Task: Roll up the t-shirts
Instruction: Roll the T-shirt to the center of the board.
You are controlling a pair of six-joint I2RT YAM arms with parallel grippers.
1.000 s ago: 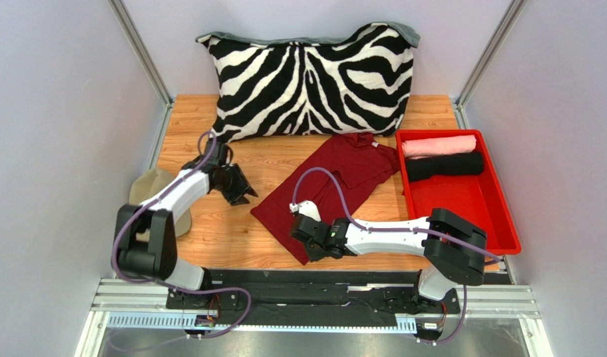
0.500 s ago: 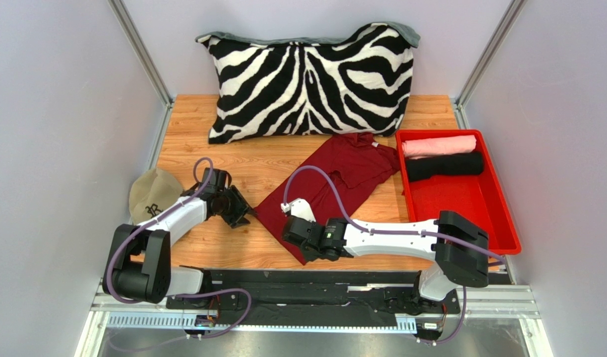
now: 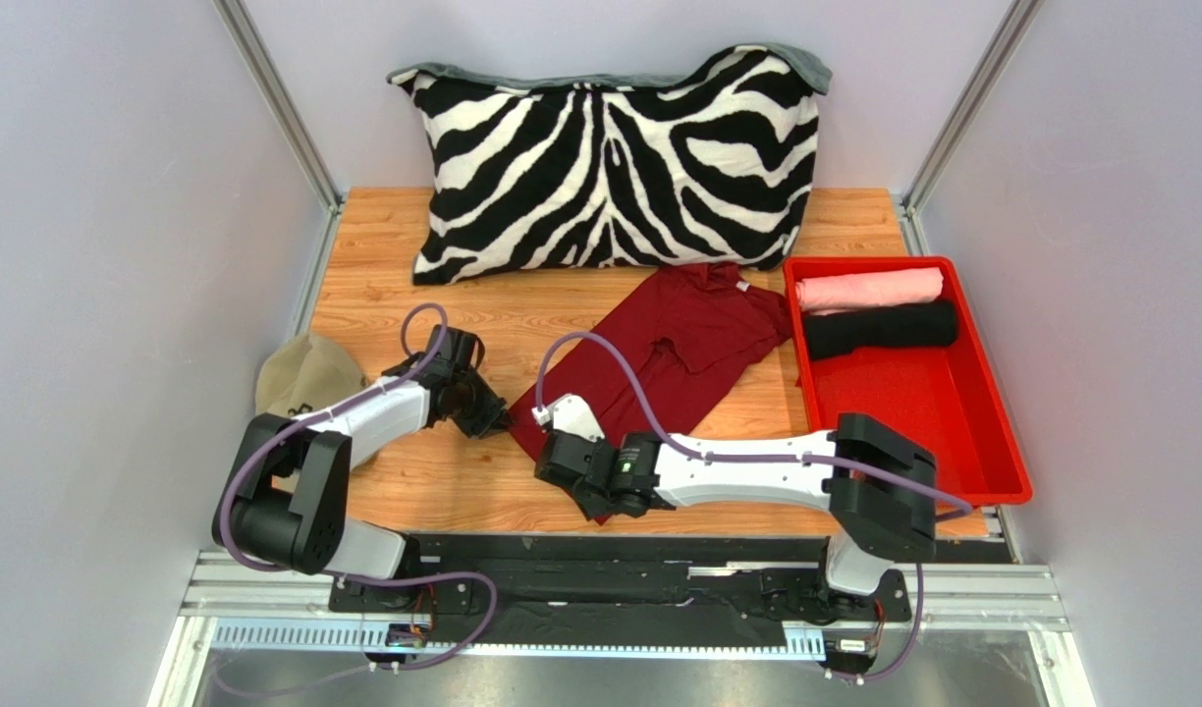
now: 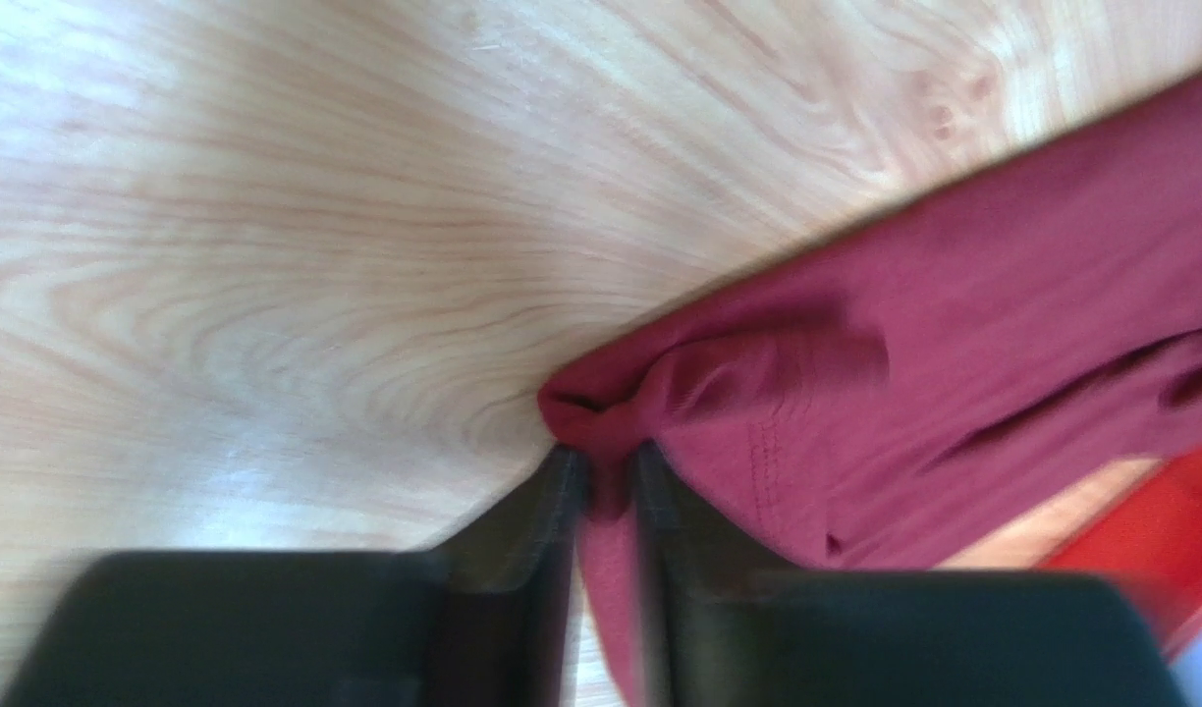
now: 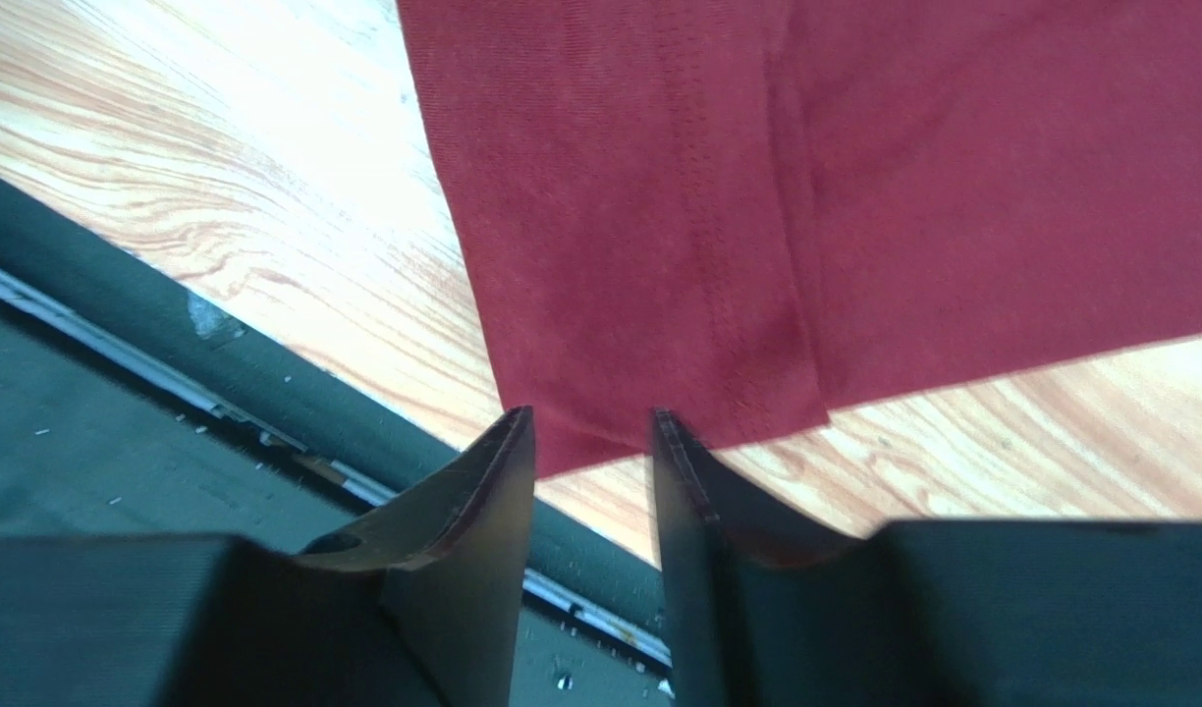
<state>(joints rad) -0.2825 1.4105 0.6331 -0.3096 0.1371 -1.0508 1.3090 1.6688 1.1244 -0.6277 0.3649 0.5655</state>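
Dark red shirt (image 3: 666,346): spread flat on the middle of the table (image 3: 401,310), running on a slant from near left to far right, with its collar end just beside the tray (image 3: 917,405).
Left gripper (image 4: 607,460): at the shirt's left corner, jaws drawn close together and pinching a small bunched fold of the dark red cloth; bare wood lies to its left.
Right gripper (image 5: 592,427): at the shirt's near corner, close to the table's near edge, jaws spread with a clear gap. The flat hem lies between the tips and is not clamped.
Pink shirt (image 3: 868,287): rolled, lying across the far end of the tray.
Black shirt (image 3: 880,327): rolled, just on the near side of the pink one, touching it.
Tray: red, at the right side of the table.
Pillow (image 3: 615,162): zebra-striped, leaning against the far wall.
Cap (image 3: 300,386): at the left edge of the table, beside the left arm.
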